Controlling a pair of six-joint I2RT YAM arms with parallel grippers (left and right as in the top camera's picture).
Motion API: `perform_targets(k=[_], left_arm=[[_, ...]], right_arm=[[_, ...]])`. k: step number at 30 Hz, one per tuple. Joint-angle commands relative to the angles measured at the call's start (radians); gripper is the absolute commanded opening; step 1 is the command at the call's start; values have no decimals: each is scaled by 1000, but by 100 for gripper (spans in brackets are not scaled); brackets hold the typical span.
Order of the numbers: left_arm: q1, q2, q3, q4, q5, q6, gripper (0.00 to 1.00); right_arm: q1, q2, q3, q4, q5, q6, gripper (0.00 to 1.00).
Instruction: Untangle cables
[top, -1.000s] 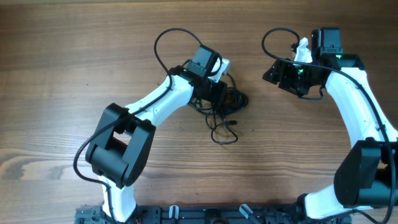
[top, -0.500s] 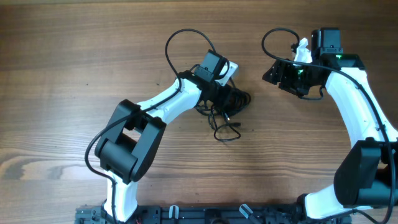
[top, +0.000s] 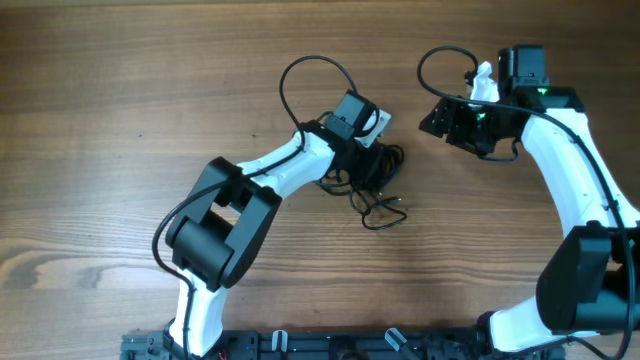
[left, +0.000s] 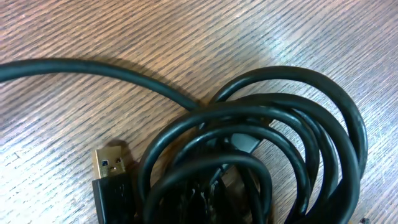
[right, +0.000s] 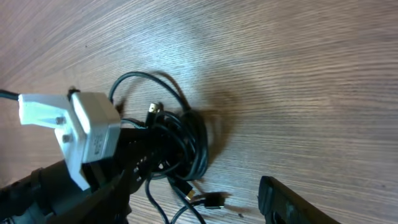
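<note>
The cables lie bunched in a black knot mid-table, with a loose loop trailing toward the front. My left gripper is pressed into the knot's left side and is shut on the cables. In the left wrist view the coiled cables fill the lower middle and right, and a gold-tipped USB plug lies at the lower left. My right gripper hovers right of the knot, open and holding nothing. Its wrist view looks down on the cables and a small plug.
A thicker black wire loops off the left arm behind the knot, and another wire loops off the right arm. The left wrist's white camera mount stands over the bundle. Bare wooden table surrounds the knot.
My left gripper has closed and slid to the right, and the knot and its trailing loop have shifted right with it. The right arm has barely moved.
</note>
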Motion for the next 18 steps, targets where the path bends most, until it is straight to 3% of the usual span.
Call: perform_targets(k=[1,5,8,18], left_arm=[[8,-100,-12,-32,-3,-29,4],[28,-269,-12,-60,-2,-140,4],[51,-333,-12,-71,111,-145,4],[78,-336,-12,-85,159,-160,4]], right_arm=[[58,5,4,19,-21,-21,67],[123,11,3,42,-27,-50,66],[149,11,3,51,-48,-87,65],[163,11,2,62,-177,-196,62]])
